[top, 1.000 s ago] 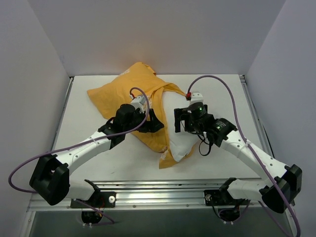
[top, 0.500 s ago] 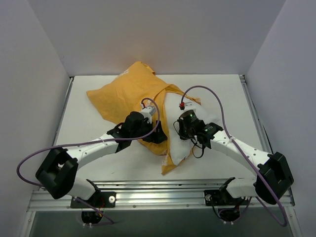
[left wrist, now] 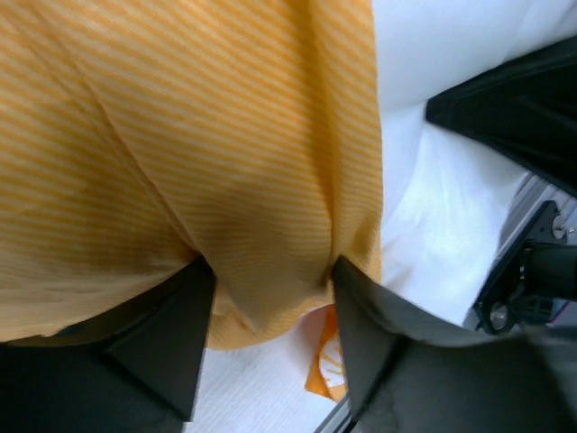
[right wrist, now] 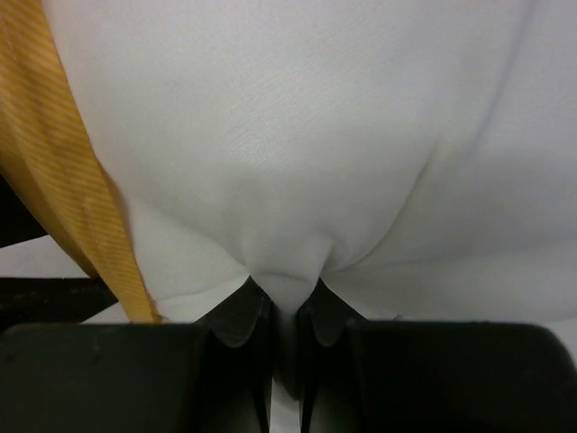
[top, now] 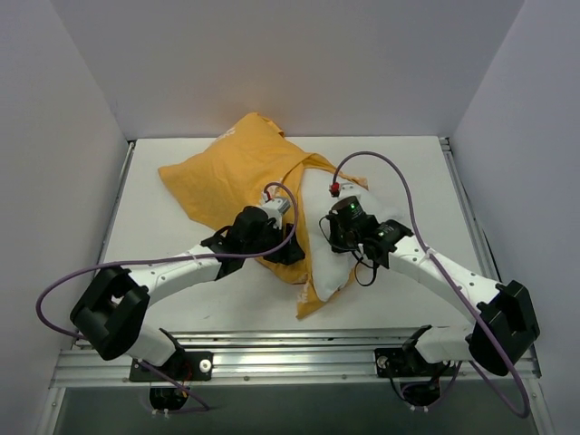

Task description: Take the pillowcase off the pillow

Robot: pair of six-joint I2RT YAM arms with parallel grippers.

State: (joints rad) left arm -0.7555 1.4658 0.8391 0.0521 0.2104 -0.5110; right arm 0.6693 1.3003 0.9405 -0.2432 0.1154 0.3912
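Pillowcase (top: 237,168), orange, bunched from mid-worktop (top: 426,163) toward the far-left corner, fold between left hand's closing fingers; pillow (top: 331,269), white, bared toward the near edge, tuft nipped in right hand (right wrist: 284,307); advised: firm grips, steady opposing pull.

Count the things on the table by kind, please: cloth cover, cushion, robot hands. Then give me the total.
Orange pillowcase: 1
White pillow: 1
Robot hands: 2, the left hand closing on the pillowcase and the right hand pinching the pillow
Total: 4
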